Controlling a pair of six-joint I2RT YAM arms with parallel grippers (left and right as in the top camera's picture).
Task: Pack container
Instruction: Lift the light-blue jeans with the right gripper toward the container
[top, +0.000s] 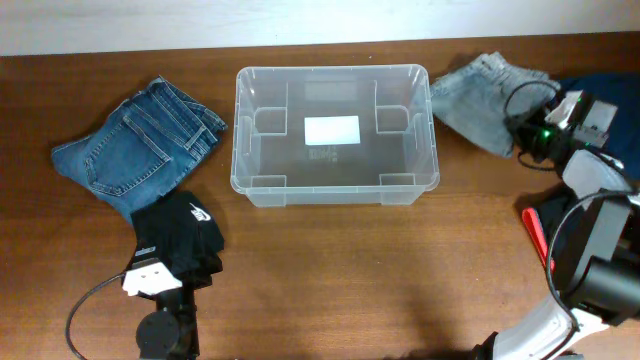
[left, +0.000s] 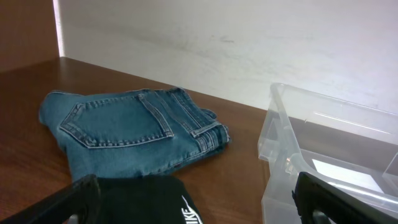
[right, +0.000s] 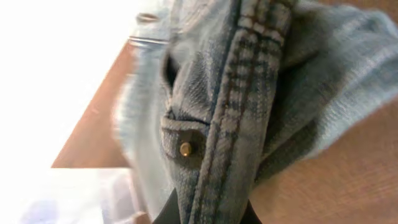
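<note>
The clear container (top: 237, 140) stands at the table's back centre, with only a white label (top: 331, 130) on its floor. Its near corner shows in the left wrist view (left: 281, 99). My right gripper (top: 522, 132) is to the right of it, shut on the waistband of light grey jeans (top: 478, 92). In the right wrist view the denim (right: 249, 93) fills the frame, pinched between the gripper's (right: 208, 214) jaws. My left gripper (left: 199, 205) hangs wide open over a black Nike garment (top: 185, 228) at the front left, holding nothing.
Folded blue jeans (top: 135, 150) lie left of the container, just beyond the black garment (left: 155, 199). A dark navy garment (top: 612, 95) sits at the far right edge. A red item (top: 537, 235) lies by the right arm's base.
</note>
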